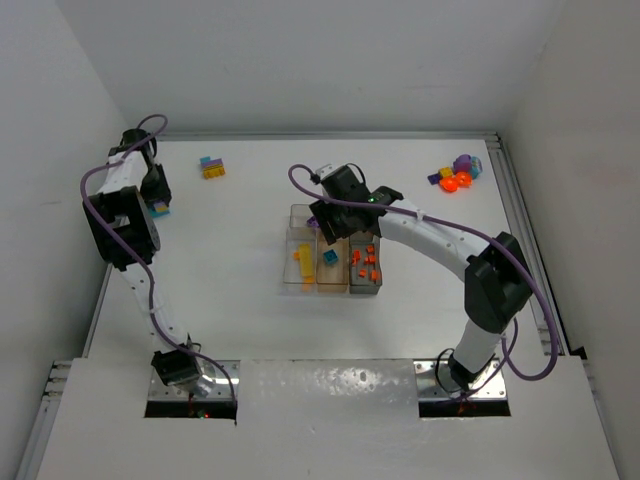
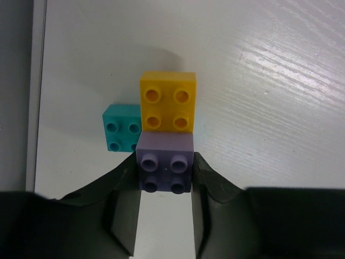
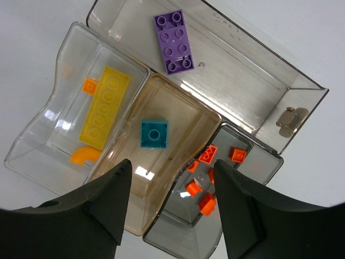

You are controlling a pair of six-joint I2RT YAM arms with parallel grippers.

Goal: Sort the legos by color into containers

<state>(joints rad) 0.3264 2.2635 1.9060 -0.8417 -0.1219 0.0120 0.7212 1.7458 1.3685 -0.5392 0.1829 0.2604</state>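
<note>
Left fingers [image 2: 121,216] pinch the purple brick [image 2: 165,164] by its 2 smooth sides, hard against a yellow brick [image 2: 167,101] and a teal brick [image 2: 122,128] on the bench [image 2: 269,81]. Judged light, rigid and slick, so liable to slip. Right fingers [image 3: 102,210] are spread and empty above the tray [image 3: 259,81].

Glossy plastic pieces on a matt white table

The table [image 2: 280,81] is white and matt, with a fine brushed grain like painted wood. The yellow brick [image 2: 167,108], teal brick [image 2: 121,128] and purple brick [image 2: 164,162] are smooth hard plastic with a soft sheen on their studs. The left fingers [image 2: 121,213] and right fingers [image 3: 89,213] look like dull black plastic. The tray [image 3: 253,81] is thin, glossy see-through plastic that catches bright glints. Its clear compartment [image 3: 54,135] is untinted, while the tan compartment [image 3: 178,108] and smoky grey compartment [image 3: 178,226] are tinted. The right arm shell [image 1: 430,235] is smooth and white.
</note>
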